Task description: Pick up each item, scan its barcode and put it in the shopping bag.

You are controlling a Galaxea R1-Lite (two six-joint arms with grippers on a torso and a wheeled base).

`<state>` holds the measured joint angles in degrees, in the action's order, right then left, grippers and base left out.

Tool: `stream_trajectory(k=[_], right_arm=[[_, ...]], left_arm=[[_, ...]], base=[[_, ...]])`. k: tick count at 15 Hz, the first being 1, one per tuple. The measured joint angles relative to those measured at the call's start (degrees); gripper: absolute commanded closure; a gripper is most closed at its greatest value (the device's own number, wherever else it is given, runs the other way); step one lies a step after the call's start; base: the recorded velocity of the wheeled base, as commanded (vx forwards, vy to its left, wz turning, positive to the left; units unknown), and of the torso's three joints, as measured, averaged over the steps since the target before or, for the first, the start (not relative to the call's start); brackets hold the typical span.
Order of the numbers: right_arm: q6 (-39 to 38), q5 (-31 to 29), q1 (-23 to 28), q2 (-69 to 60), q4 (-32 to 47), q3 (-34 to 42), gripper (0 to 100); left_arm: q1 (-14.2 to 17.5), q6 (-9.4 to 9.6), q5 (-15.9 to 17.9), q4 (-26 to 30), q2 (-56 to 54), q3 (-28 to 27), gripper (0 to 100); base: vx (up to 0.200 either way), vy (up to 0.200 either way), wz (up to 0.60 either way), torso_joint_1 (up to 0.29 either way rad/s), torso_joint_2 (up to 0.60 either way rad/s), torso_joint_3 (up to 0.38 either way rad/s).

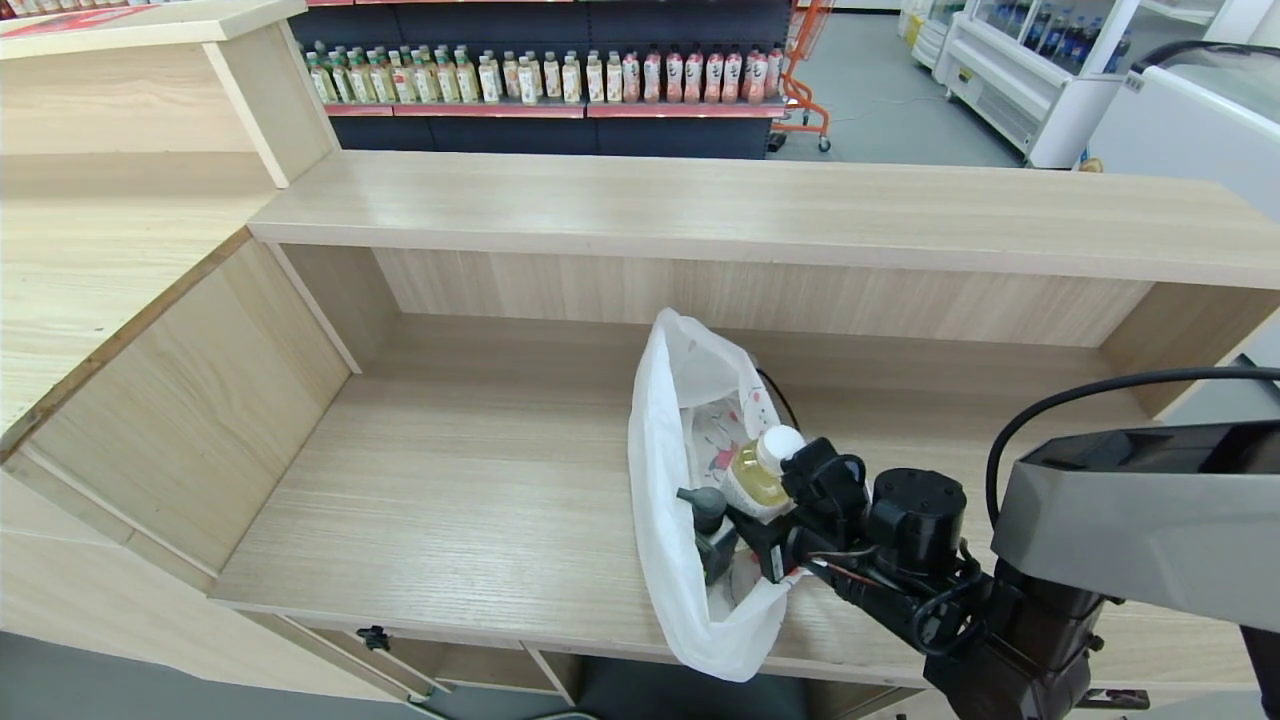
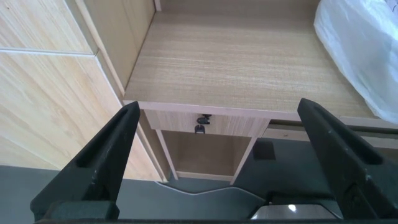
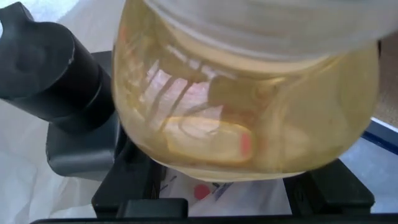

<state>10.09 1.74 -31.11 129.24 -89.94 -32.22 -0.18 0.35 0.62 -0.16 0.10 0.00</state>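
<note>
Clear plastic with pale yellow drink inside: the bottle point(image 1: 752, 478) should be fairly light and stiff but smooth (likely slippery), and is best held across the body below its white cap. The right gripper point(image 1: 778, 505) is letting go of it at the mouth of the white bag point(image 1: 660, 470), about 4 o'clock on the wooden counter point(image 1: 470, 490). The right wrist view shows a dark grey object point(image 3: 56, 68) just beside the bottle. The left wrist view shows the left gripper point(image 2: 219, 106), fingers wide apart, off the counter's near edge.

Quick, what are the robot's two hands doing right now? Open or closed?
Left gripper: open, holding nothing.
Right gripper: opening, letting go of the bottle, at the mouth of the shopping bag.
</note>
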Motion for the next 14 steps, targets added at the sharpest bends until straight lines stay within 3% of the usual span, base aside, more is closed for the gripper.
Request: stream_trajectory(k=[11, 14], right_arm=[[0.60, 0.00, 0.40, -5.57, 0.61, -2.72, 0], [0.24, 0.04, 1.24, -15.14, 11.28, -3.08, 0]], left_arm=[[0.00, -0.04, -0.02, 0.00, 0.00, 0.00, 0], [0.00, -0.33, 0.00, 0.00, 0.00, 0.00, 0]], base=[[0.000, 0.000, 0.00, 0.000, 0.00, 0.000], [0.000, 0.000, 0.00, 0.000, 0.00, 0.000]])
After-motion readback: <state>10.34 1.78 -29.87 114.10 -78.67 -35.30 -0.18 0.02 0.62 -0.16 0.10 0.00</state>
